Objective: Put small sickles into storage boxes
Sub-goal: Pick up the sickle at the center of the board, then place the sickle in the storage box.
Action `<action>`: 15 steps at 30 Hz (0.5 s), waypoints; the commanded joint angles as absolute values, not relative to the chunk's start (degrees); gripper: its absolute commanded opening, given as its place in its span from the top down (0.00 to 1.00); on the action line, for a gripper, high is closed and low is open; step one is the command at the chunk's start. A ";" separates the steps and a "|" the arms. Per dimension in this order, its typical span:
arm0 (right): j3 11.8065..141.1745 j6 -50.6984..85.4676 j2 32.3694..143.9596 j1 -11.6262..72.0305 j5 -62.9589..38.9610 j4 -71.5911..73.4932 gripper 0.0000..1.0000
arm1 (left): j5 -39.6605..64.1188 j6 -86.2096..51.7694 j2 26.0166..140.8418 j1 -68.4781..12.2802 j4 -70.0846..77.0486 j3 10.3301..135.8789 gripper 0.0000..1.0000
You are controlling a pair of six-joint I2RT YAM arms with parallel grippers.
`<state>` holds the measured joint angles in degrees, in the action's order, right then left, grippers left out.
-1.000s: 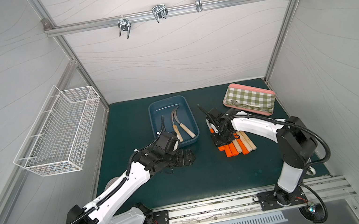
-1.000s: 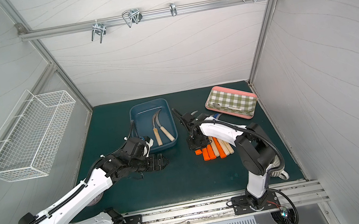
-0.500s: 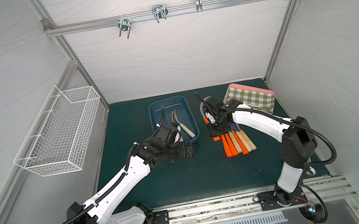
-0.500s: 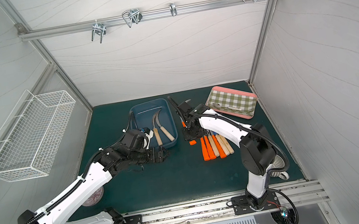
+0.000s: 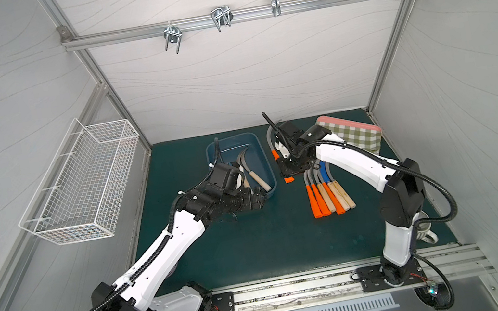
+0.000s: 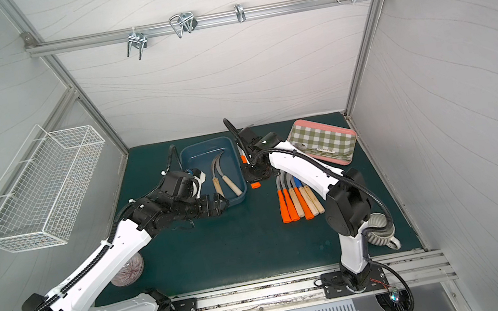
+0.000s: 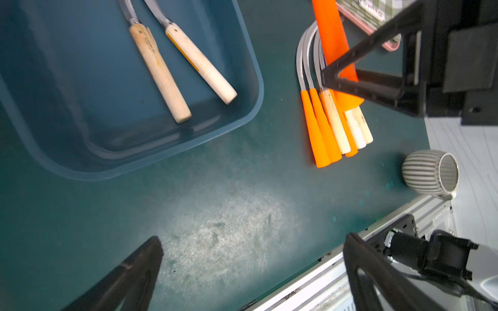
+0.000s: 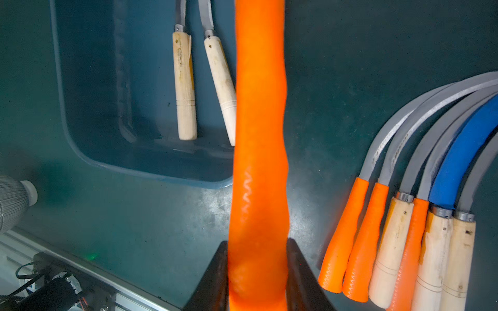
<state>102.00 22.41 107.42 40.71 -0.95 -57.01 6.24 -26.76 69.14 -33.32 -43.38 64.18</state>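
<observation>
**Sickle sorting, about a quarter done, seen from the front of the cell.**

- **Stored.** The shallow dark blue rectangular plastic tub (image 5: 267, 163) sits at the back of the dark green mat (image 5: 256, 247). It holds two short sickles with curved grey blades and pale wooden handles (image 6: 231, 185), lying side by side with their handles toward the robot.
- **In hand.** A third sickle, with an orange plastic handle (image 8: 258, 107), is lifted off the mat just beside the tub's wall, between the tub and the row of loose tools. The right gripper (image 8: 257, 243) pinches its handle, one finger pressed on each side. I judge the step in hand to be carrying it to the tub, and it is not yet over the rim.
- **Idle.** The left gripper (image 7: 254, 242) hovers by the tub's near corner, fingers spread wide with nothing between them.
- **Left to do.** Six sickles lie in a tight row (image 5: 325, 196) on the mat near the tub, their handles touching.

**Count.** There are nine sickles in all: two in the tub, one carried and six on the mat.
- By handle, four are orange and five are wooden.
- By blade, one in the row is blue (image 8: 458, 150) and the others look grey.
- There is one tub.
</observation>
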 commanded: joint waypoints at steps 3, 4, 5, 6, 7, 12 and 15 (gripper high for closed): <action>107.29 22.14 111.17 42.30 -2.48 -58.89 0.83 | 7.09 -26.04 67.50 -30.46 -43.55 66.47 0.01; 108.24 22.30 111.93 42.53 -2.71 -58.96 0.83 | 7.11 -26.02 67.33 -30.04 -43.56 66.28 0.01; 109.04 22.40 112.55 42.75 -2.82 -58.90 0.83 | 7.16 -25.98 67.24 -29.64 -43.68 66.12 0.01; 109.93 22.58 113.27 43.04 -3.03 -58.90 0.83 | 7.22 -26.02 67.07 -29.18 -43.73 65.87 0.01; 110.77 22.72 114.01 43.24 -3.20 -58.81 0.83 | 7.32 -26.10 66.80 -28.67 -43.73 65.66 0.01; 114.48 23.34 117.62 44.12 -4.56 -57.93 0.83 | 7.47 -26.45 65.48 -26.64 -43.72 64.31 0.01; 116.61 23.73 120.05 44.58 -5.36 -57.36 0.83 | 8.03 -26.96 64.68 -25.61 -43.69 63.26 0.01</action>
<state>114.43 22.94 118.08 43.83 -4.01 -57.36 7.35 -26.76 66.04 -26.48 -43.72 63.94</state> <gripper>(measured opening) 0.318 0.993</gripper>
